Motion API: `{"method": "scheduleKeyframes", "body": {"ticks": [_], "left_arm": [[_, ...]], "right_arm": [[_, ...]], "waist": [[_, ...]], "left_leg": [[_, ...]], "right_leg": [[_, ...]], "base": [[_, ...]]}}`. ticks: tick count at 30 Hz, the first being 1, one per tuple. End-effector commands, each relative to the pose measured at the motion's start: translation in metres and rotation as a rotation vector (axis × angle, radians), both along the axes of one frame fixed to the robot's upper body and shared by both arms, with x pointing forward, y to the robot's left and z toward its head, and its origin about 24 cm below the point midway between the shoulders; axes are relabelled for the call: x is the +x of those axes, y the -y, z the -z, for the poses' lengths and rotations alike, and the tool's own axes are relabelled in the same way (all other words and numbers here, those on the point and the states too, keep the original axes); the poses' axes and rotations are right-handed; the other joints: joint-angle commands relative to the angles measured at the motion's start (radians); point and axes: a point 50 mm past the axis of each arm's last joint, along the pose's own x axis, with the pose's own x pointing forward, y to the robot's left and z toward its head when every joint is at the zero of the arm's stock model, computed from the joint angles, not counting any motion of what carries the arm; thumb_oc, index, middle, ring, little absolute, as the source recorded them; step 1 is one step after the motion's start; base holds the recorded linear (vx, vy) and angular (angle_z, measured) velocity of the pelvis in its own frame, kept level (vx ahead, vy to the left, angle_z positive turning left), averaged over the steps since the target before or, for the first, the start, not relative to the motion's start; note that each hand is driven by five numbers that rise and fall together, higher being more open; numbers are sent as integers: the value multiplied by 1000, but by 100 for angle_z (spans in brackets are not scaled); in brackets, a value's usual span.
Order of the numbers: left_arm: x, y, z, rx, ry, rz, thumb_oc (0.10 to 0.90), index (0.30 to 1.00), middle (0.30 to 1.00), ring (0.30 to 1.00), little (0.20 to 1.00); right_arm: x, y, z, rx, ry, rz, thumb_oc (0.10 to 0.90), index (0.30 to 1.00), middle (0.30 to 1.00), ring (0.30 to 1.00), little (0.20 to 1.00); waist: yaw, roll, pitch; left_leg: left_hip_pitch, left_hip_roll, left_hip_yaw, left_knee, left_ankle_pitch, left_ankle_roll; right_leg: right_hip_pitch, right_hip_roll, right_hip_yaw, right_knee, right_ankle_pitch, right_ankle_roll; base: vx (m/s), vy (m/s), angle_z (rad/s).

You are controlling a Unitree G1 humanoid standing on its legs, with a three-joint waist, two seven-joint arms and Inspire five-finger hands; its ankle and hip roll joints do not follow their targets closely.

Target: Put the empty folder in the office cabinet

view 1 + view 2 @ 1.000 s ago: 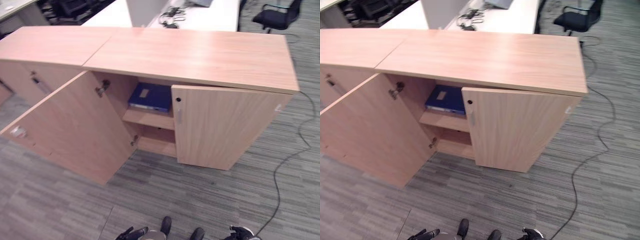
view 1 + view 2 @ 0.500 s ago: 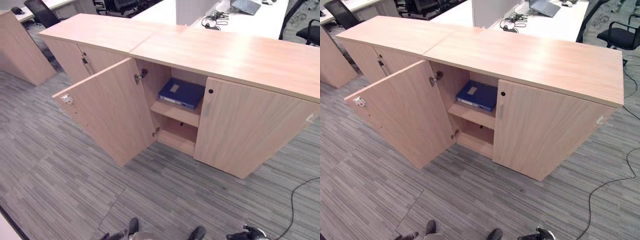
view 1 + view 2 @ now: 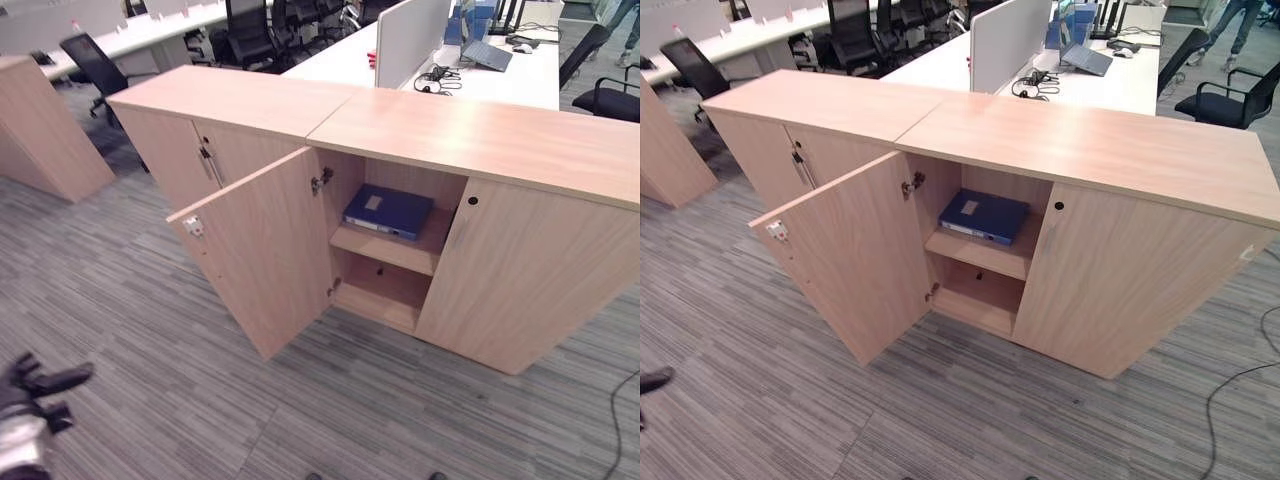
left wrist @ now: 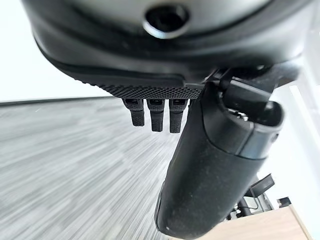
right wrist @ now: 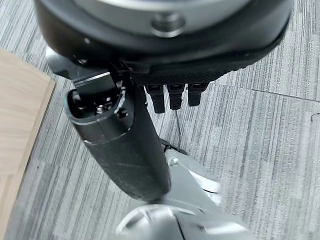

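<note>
— Where is the folder [image 3: 388, 211] sitting?
— It is lying flat on the upper shelf [image 3: 385, 247] of the cabinet [image 3: 480, 150], whose left door [image 3: 262, 250] is standing open over the grey striped carpet [image 3: 120, 290]. White desks [image 3: 1040, 75] and black chairs [image 3: 700, 68] are standing behind.
— And the hands?
— The left hand [image 4: 210, 165] is raised and the right hand [image 5: 125, 145] is hanging down, both holding nothing.

Behind the low units, a white tabletop [image 3: 1110, 85] carries a laptop [image 3: 1080, 55] and tangled cables [image 3: 1032, 85]. Black office chairs [image 3: 855, 30] stand around; grey striped carpet [image 3: 760, 400] covers the floor.
</note>
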Motion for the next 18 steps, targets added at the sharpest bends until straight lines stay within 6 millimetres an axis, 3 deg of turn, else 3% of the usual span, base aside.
{"method": "scheduleKeyframes", "body": {"ticks": [1, 3, 5, 8, 14, 18], "left_arm": [[28, -2, -31, 103, 80, 40, 800, 900, 900, 900, 900], [50, 0, -56, 163, 97, 87, 800, 900, 900, 900, 900], [88, 12, -87, 226, 127, 173, 800, 900, 900, 900, 900], [123, 33, -113, 248, 186, 268, 800, 900, 900, 900, 900], [167, 78, -136, 310, 220, 490, 800, 900, 900, 900, 900], [179, 86, -141, 316, 170, 513, 800, 900, 900, 900, 900]], "right_arm": [[45, 18, -12, -53, 121, -75, 800, 900, 900, 900, 900], [45, 16, -12, -43, 125, -86, 800, 900, 900, 900, 900], [45, 12, -10, -21, 126, -106, 800, 900, 900, 900, 900], [47, 7, -10, -5, 145, -105, 800, 900, 900, 900, 900], [41, 5, -8, 8, 122, -106, 800, 900, 900, 900, 900], [40, 8, -8, 8, 111, -108, 800, 900, 900, 900, 900]], "waist": [[10, 61, 38], [0, 37, 42], [-19, 10, 37], [-40, -15, 36], [-46, -35, 25], [-56, -41, 16]], "left_leg": [[-12, 102, -41, -4, -33, -47], [-7, 85, -28, -4, -49, -34], [-4, 64, -9, -4, -64, -18], [-3, 50, 9, -4, -75, -5], [19, 45, 32, -4, -111, 3], [25, 44, 43, -4, -112, 6]], "right_leg": [[124, -16, -11, 30, -148, 104], [118, -30, -4, 33, -129, 120], [108, -49, 1, 28, -98, 137], [88, -58, 11, 25, -64, 146], [85, -55, 24, 6, -35, 146], [79, -55, 22, 5, -17, 146]], "base": [[9, 91, -10], [15, 127, -17], [8, 151, -12], [-20, 95, -31], [17, 30, -27], [-5, 21, 0]]}}
